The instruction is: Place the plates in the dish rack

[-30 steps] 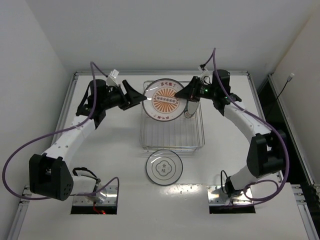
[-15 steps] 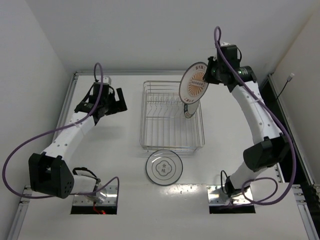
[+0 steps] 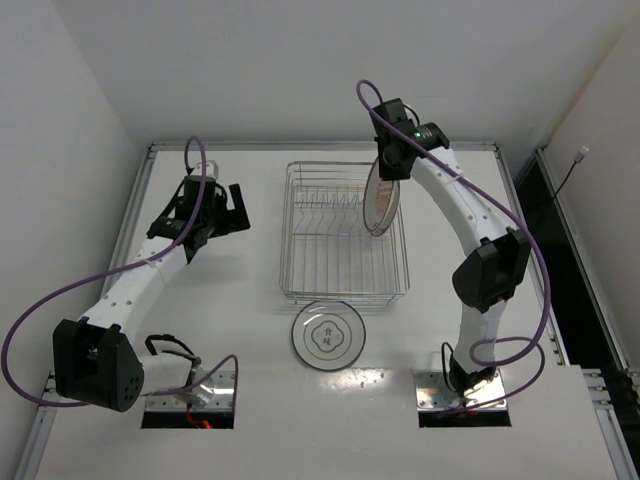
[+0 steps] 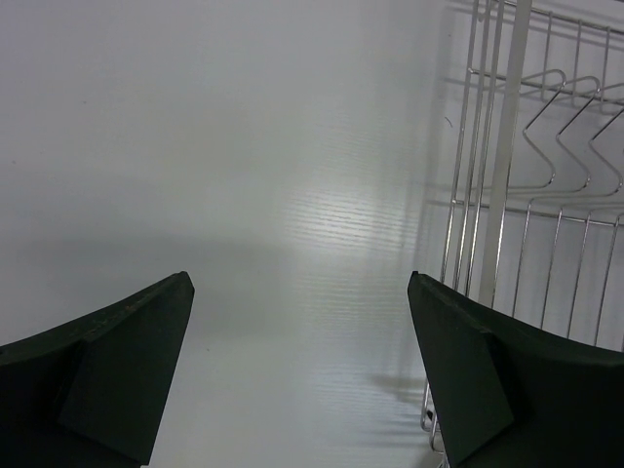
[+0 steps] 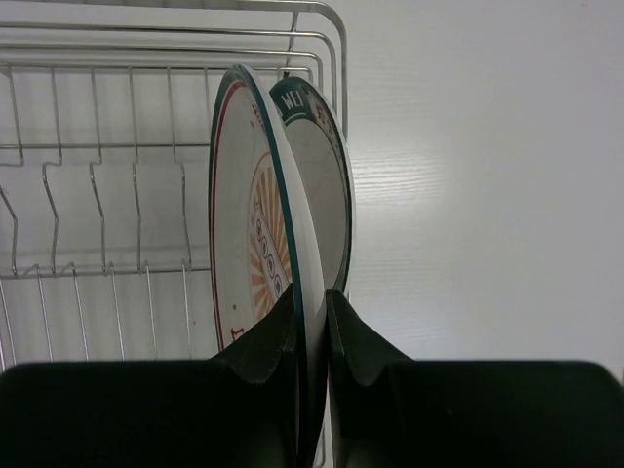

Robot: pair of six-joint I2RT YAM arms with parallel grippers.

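- Right gripper (image 5: 312, 302): jaws pinched thin on the rim of the sunburst plate (image 5: 249, 244), 1 finger on each face
- Sunburst plate: on edge, roughly upright, over the right end of the dish rack (image 3: 345, 293); cannot tell if its lower edge sits between the wire dividers (image 5: 97, 214) yet
- Teal-rimmed plate (image 5: 322, 185): stands on edge in the rack, just right of the held plate, faces close or touching
- White plate (image 3: 328, 337): flat on the table (image 3: 200, 300), just outside the rack's near side
- Left gripper (image 4: 297, 283): jaws wide, nothing between them, above bare table left of the rack
- Handling, judged: plates look stiff, smooth and likely slippery; probably breakable, so lower gently and avoid knocking the neighbour
- Grip point: rim only, as now; a rim pinch lets the plate swing, so keep it vertical
- White plate: lies flat, so its rim will be hard to get a finger under
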